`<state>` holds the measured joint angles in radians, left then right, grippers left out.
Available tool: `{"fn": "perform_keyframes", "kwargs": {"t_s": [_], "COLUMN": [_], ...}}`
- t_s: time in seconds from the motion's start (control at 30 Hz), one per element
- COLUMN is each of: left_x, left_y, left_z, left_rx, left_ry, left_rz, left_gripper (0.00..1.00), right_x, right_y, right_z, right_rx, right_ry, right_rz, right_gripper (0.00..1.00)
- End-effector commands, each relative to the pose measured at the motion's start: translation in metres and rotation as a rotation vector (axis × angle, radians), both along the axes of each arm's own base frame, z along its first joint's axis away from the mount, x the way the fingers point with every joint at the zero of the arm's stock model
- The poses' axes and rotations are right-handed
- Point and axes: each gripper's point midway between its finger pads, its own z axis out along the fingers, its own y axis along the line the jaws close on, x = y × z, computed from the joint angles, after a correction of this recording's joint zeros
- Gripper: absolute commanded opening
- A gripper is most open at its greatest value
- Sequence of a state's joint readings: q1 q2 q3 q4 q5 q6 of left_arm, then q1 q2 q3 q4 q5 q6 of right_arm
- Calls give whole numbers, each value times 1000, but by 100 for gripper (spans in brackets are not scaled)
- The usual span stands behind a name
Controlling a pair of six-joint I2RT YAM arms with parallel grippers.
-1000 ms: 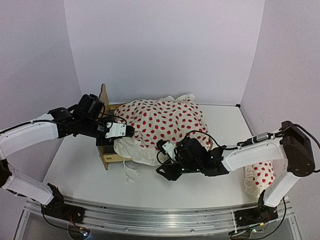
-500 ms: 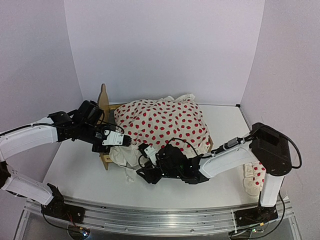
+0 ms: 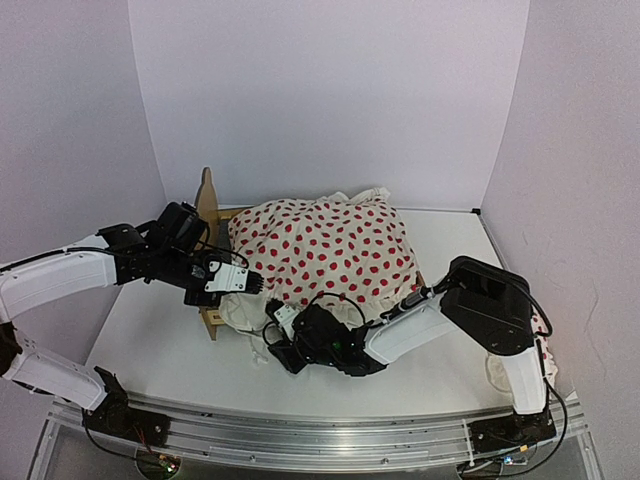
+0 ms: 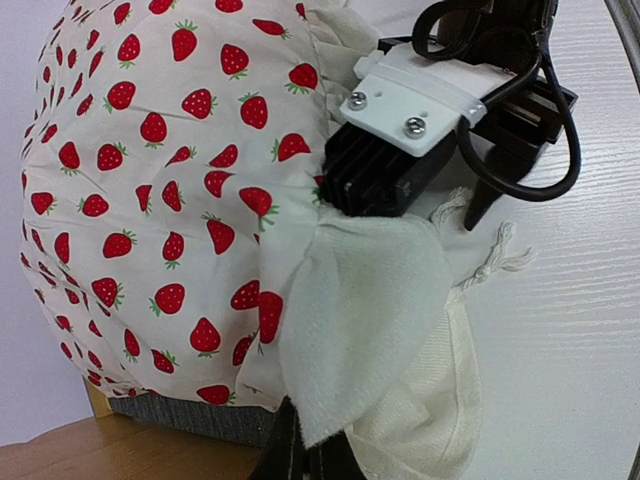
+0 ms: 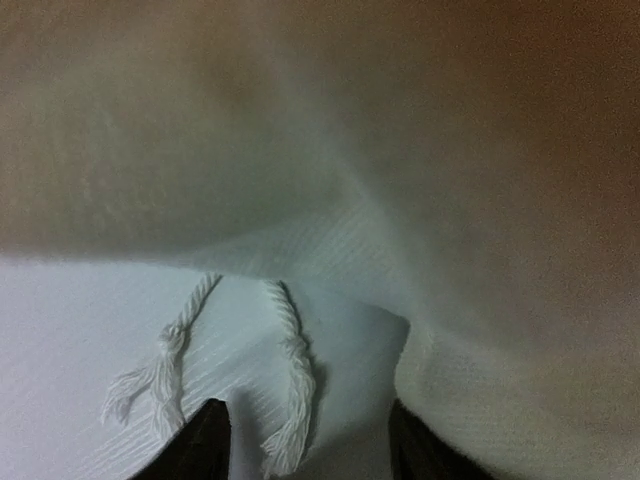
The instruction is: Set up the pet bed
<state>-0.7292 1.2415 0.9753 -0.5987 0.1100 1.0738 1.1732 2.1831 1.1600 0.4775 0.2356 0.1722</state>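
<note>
**Colleague:** What are the hands doing right now?

**Me:** My left hand (image 3: 253,283) is pinching shut on a cream flap at the near edge of the duvet (image 3: 325,245); in the left wrist view that flap is hanging straight out of my fingers (image 4: 290,460). My right hand (image 5: 310,445) is standing wide with nothing between its tips; it is hovering low over the desk (image 3: 150,330), just beside the same cream edge, and two tasselled cords (image 5: 290,350) are lying right in front of it.

**Colleague:** And the pet bed?

**Me:** The pet bed (image 3: 208,200) is sitting at the back left of the desk, under the duvet; only its headboard, a near rail and a strip of grey base (image 4: 180,415) are showing; the duvet is bulging over the frame and spilling past the near rail.

**Colleague:** What is worrying you?

**Me:** I am judging that the right hand could be closing on a cord rather than on cloth, so a pull would be slipping off; both hands are crowding one corner, so they could be bumping each other; and a hard tug on the cloth could be dragging the light frame along the desk.
</note>
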Motion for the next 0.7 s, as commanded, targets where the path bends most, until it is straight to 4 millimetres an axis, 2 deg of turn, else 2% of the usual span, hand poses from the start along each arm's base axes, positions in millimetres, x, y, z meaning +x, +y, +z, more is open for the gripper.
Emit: {"fn": "perform_keyframes", "kwargs": {"t_s": [0.0,0.13,0.2,0.3,0.4,0.47,0.57,0.67], "left_x": [1,-1,0,1,-1,-4,-12,-28], "left_y": [7,15,19,22,23,24,22,19], "left_z": [-3,-12,-16,-22,-25,-27,-25,-23], "left_rx": [23,68,84,102,112,117,102,85], "left_ry": [-29,-56,-68,-74,-66,-57,-33,22], "left_rz": [-1,-16,-13,-8,-12,-21,-52,-113], "left_gripper": [0,0,0,0,3,12,30,50], "right_x": [7,-2,-11,-28,-48,-61,-76,-83], "right_y": [4,2,2,3,4,6,10,14], "right_z": [-7,-9,-6,4,26,41,58,72], "right_rx": [-15,-22,-23,-25,4,27,33,53], "right_ry": [-27,2,27,82,133,160,192,213], "right_rz": [-21,15,57,137,220,273,335,366], "right_gripper": [34,9,2,0,0,0,0,0]}}
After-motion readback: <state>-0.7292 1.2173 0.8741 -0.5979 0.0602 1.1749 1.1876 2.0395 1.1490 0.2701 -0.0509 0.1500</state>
